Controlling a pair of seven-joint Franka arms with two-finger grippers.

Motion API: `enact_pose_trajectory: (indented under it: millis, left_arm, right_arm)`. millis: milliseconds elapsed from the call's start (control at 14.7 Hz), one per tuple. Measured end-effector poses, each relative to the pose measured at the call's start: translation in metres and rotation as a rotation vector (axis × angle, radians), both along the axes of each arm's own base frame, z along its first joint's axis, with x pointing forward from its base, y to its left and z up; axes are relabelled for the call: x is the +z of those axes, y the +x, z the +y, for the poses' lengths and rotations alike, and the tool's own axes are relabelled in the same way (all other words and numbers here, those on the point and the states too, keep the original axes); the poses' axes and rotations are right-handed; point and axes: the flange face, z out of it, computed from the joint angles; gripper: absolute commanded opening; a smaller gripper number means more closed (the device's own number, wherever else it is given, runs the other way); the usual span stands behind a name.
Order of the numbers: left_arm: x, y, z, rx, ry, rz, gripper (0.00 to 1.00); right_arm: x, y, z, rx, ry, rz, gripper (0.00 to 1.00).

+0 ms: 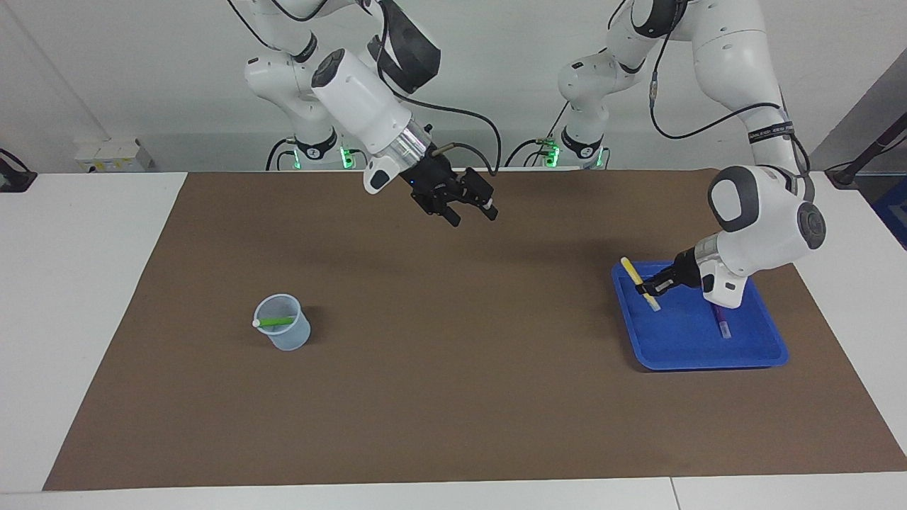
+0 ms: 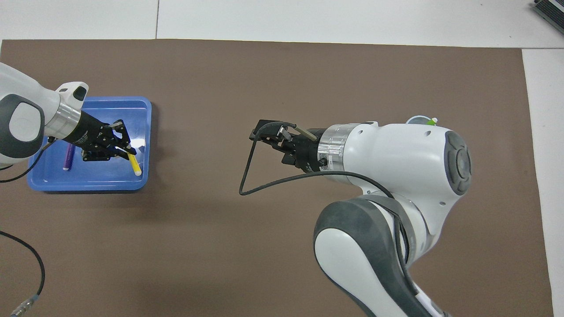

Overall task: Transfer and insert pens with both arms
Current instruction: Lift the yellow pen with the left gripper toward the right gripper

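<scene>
Yellow pen (image 1: pixel 640 283), pinched in your left hand (image 1: pixel 650 285) over the tray (image 1: pixel 708 354), slants across the grip; your right hand (image 1: pixel 471 211), spread, hangs mid-counter, pointing away from the cup (image 1: pixel 283 333).

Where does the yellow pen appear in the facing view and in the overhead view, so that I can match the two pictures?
Facing view: the yellow pen is at the right, tilted, held by the left gripper above the blue tray's edge.
Overhead view: the yellow pen is at the left, in the left gripper, over the same tray.
Shared landmark: the blue tray, with the purple pen lying in it.
</scene>
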Motion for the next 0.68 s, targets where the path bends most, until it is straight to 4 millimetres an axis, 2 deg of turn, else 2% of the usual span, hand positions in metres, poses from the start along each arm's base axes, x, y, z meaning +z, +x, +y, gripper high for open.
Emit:
enact_pose_trajectory:
  millis: [477, 682]
  left_arm:
    - [0.008, -0.008, -0.023, 0.196, -0.142, 0.133, 0.00]
    - [0.011, -0.012, -0.037, 0.301, -0.209, 0.200, 0.00]
  right_arm:
    - [-0.016, -0.012, 0.026, -0.005, 0.003, -0.047, 1.00]
    - [-0.022, -0.021, 0.043, -0.006, 0.010, -0.073, 1.00]
